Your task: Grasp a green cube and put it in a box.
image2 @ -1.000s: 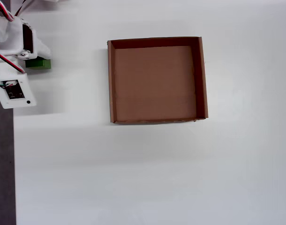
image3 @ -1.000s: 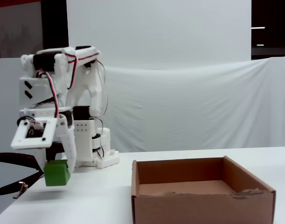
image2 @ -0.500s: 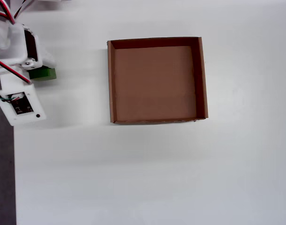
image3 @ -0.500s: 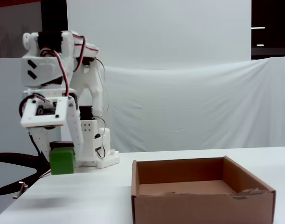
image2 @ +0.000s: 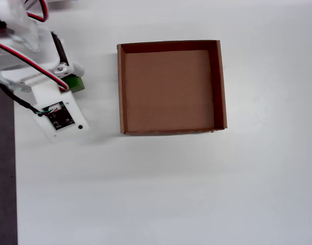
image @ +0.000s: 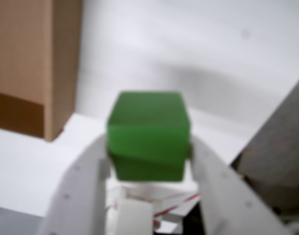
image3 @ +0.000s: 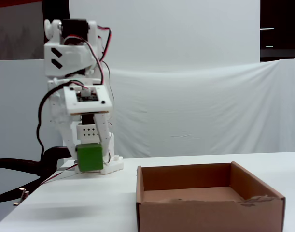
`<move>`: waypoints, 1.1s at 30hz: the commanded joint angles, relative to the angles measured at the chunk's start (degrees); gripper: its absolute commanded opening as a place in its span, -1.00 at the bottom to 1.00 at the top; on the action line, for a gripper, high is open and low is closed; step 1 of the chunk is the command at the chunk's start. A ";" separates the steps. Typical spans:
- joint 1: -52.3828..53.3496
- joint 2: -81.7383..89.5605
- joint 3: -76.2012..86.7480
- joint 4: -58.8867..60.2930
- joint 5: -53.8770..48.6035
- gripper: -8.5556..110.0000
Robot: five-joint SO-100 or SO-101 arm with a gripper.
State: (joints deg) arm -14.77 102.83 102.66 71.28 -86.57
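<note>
My gripper (image: pixel 149 152) is shut on the green cube (image: pixel 149 134), which sits between the two white fingers (image: pixel 83 181) in the wrist view. In the fixed view the cube (image3: pixel 89 157) hangs in the gripper (image3: pixel 91 159) a little above the table, left of the box (image3: pixel 210 215). In the overhead view the cube (image2: pixel 75 83) is mostly hidden under the arm, left of the box's left wall (image2: pixel 120 87). The brown cardboard box is empty. One corner of it (image: pixel 36 63) shows at the upper left of the wrist view.
The white table's left edge (image2: pixel 15 168) lies close to the arm, with dark floor beyond it. The arm's base (image3: pixel 112 166) stands behind the cube. A black chair base (image3: pixel 21 166) is off the table at left. A white cloth backdrop (image3: pixel 195 106) hangs behind.
</note>
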 commanded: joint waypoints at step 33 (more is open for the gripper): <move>-24.08 -18.19 -23.73 -5.01 17.58 -0.59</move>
State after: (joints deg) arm -37.53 83.94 82.09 67.24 -70.40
